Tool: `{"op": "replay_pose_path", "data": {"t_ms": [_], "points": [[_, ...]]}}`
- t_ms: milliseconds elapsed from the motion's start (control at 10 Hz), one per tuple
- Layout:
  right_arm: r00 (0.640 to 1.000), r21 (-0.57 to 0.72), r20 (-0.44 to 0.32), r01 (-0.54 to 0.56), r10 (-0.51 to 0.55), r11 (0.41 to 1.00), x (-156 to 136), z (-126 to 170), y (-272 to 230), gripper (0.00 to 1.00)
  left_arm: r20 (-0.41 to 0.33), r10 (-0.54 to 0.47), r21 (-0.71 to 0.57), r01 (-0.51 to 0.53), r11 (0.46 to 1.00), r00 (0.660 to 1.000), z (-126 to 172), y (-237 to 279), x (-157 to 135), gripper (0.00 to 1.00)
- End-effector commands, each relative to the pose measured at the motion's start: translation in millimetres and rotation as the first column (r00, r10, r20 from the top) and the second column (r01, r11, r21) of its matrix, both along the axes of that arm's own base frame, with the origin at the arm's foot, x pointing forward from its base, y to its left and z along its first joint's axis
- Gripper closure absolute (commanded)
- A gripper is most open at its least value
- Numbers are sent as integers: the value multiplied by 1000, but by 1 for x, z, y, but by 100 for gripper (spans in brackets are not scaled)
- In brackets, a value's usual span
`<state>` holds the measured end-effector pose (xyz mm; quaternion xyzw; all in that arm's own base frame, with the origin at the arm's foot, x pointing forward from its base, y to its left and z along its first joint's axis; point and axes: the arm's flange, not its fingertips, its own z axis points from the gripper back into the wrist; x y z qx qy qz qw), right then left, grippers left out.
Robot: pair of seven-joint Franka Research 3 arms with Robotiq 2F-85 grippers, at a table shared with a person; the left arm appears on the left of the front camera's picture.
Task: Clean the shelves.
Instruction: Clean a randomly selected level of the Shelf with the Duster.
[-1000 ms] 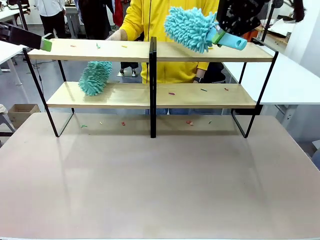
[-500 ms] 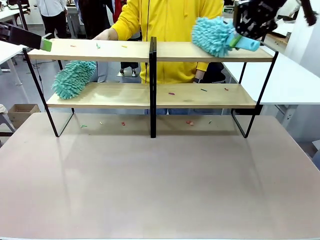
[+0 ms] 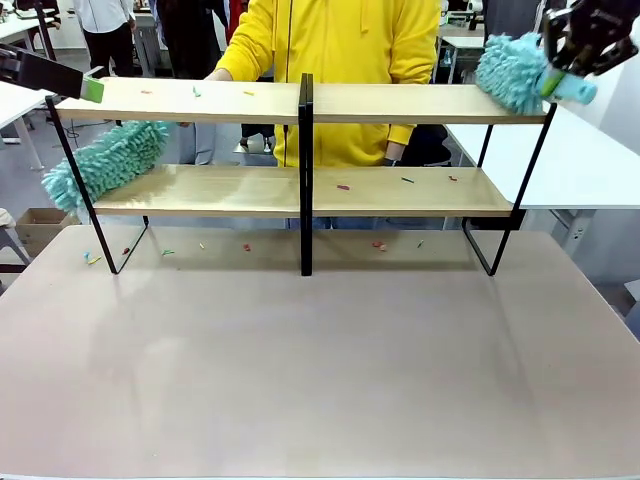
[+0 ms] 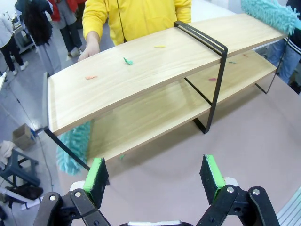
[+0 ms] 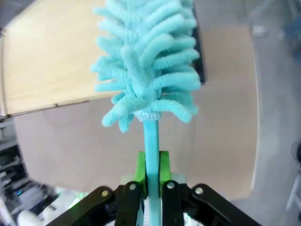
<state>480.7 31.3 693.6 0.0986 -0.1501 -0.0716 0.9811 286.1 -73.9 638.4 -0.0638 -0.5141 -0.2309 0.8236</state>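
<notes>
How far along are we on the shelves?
Done: upper board's right half and lower board's left half look swept. In hand: right hand grips a teal duster at the upper board's right end. Left: scraps on the upper left and lower right.

This looks like a robotics lab or an open workroom, not a home or a shop. The shelves point(image 3: 200, 100) stand free on a broad beige table point(image 3: 320, 380) in the middle of the room, not against a wall. Plain white work tables flank it, one to the right point(image 3: 590, 165) and another at the far left point(image 3: 12, 100). The floor point(image 3: 30, 180) is bare grey. An open cardboard box point(image 3: 40, 228) sits on it to the left, and the left wrist view shows what may be a dark stool point(image 4: 14, 162) nearby, though it is too warped there to be sure. Several people point(image 3: 105, 25) stand about in the far left background.
</notes>
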Motion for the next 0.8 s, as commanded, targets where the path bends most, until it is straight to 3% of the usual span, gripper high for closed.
{"op": "replay_pose_path", "data": {"t_ms": [0, 100, 300, 700], "points": [[966, -20, 236, -103, 105, 994, -19, -9, -7, 87, 3, 5, 2, -5, 1000, 1000, 0, 0, 0, 0], [950, 57, 252, -202, 182, 978, -23, -14, -6, 87, 3, 5, 2, -5, 1000, 1000, 0, 0, 0, 0], [938, 157, 238, -294, 252, 943, -25, -16, -2, 87, 3, 5, 2, -5, 1000, 1000, 0, 0, 0, 0], [945, 300, 209, -306, 251, 903, -27, -15, -23, 87, 3, 5, 2, -5, 1000, 1000, 0, 0, 0, 0]]}}
